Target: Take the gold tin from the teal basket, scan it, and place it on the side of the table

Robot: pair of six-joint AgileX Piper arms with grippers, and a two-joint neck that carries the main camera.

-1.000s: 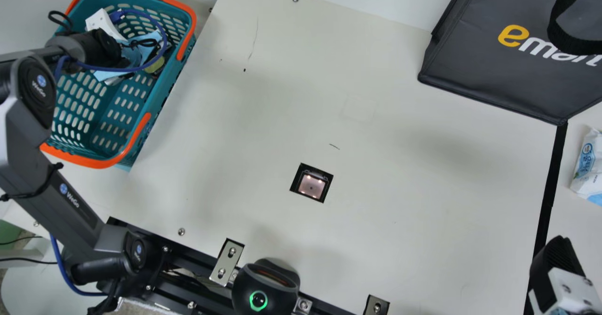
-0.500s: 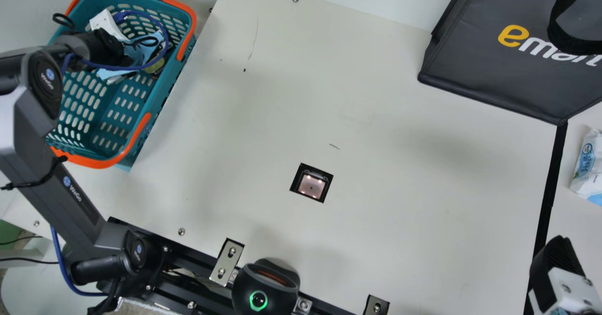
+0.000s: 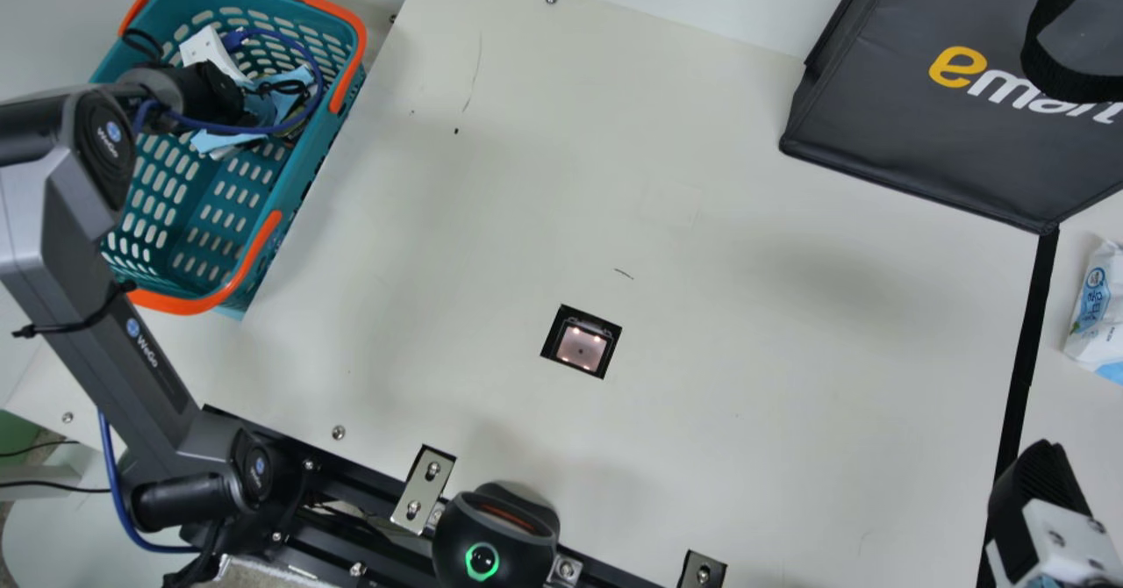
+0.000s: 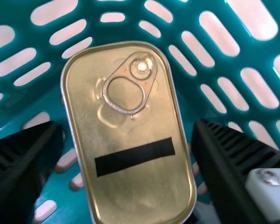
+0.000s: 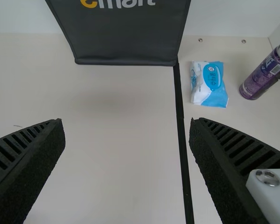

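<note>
In the main view my left gripper (image 3: 254,101) is down inside the teal basket (image 3: 197,237), its fingertips hidden. In the left wrist view the gold tin (image 4: 130,186), with a ring pull and a black strip on its lid, lies between the spread fingers of my left gripper (image 4: 128,135); a narrow gap shows beside the tin on the left finger's side. My right gripper (image 3: 1040,474) is at the main view's lower right corner; the right wrist view has my right gripper (image 5: 126,130) open over bare table, holding nothing.
A dark bag (image 3: 921,132) stands at the far right. A scanner window (image 3: 581,347) is set in the table, and a black scanner (image 3: 496,535) sits at the near edge. Beyond a black tape line (image 5: 183,154) are a wipes pack (image 5: 209,84) and a purple can (image 5: 266,72).
My left arm has shifted a little rightward in the main view, its gripper still down in the basket. My right gripper has kept still.
</note>
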